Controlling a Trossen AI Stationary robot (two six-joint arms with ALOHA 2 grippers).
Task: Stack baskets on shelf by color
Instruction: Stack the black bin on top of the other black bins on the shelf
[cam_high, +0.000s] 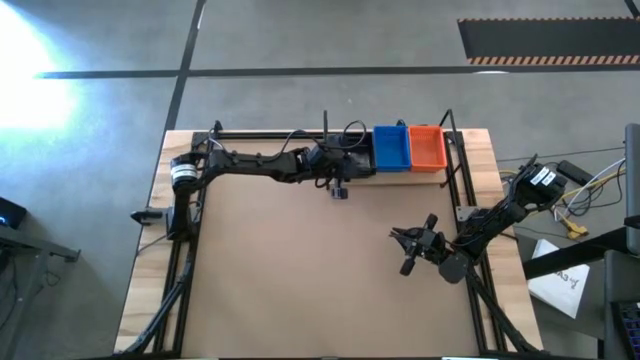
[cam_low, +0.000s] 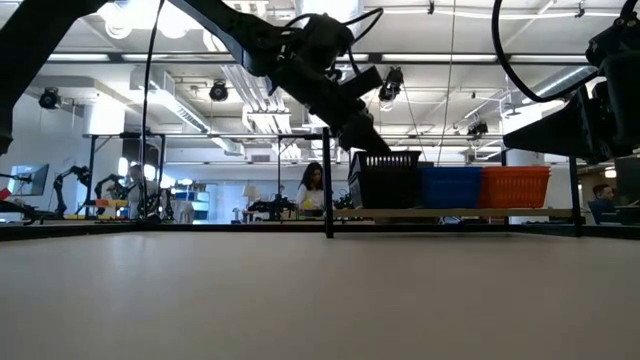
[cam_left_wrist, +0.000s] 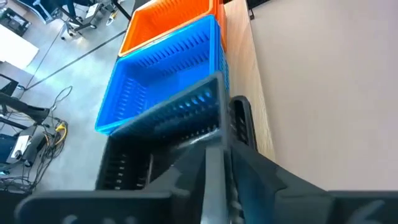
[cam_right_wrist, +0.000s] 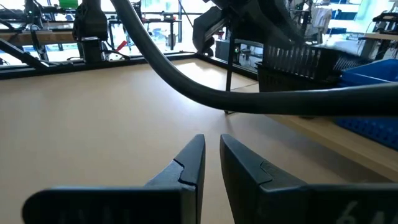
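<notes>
Already well along: three colours stand side by side on the shelf, as far as these views show; nothing lies loose on the brown tabletop
Left gripper (cam_high: 345, 160): at the black basket on the shelf's back edge, one finger (cam_left_wrist: 241, 121) outside the near wall; whether it grips or has let go, I cannot tell
Black basket (cam_low: 384, 180): leftmost of the row, touching the blue one; dark plastic, slotted walls, open top, boxy
Blue basket (cam_high: 391, 148): middle of the row; glossy plastic, thin upright slots, straight rim; how many are nested inside cannot be told
Orange basket (cam_high: 427, 147): rightmost, touching the blue one; same slotted rectangular shape
Shelf (cam_high: 470, 160): pale wood plank framed by thin black rods and posts, along the far side of the table
Right gripper (cam_high: 408, 246): waits over the bare tabletop, well apart from the shelf; fingers nearly together, holding nothing
Left to do: judging by the row, only the release and withdrawal from the black basket
</notes>
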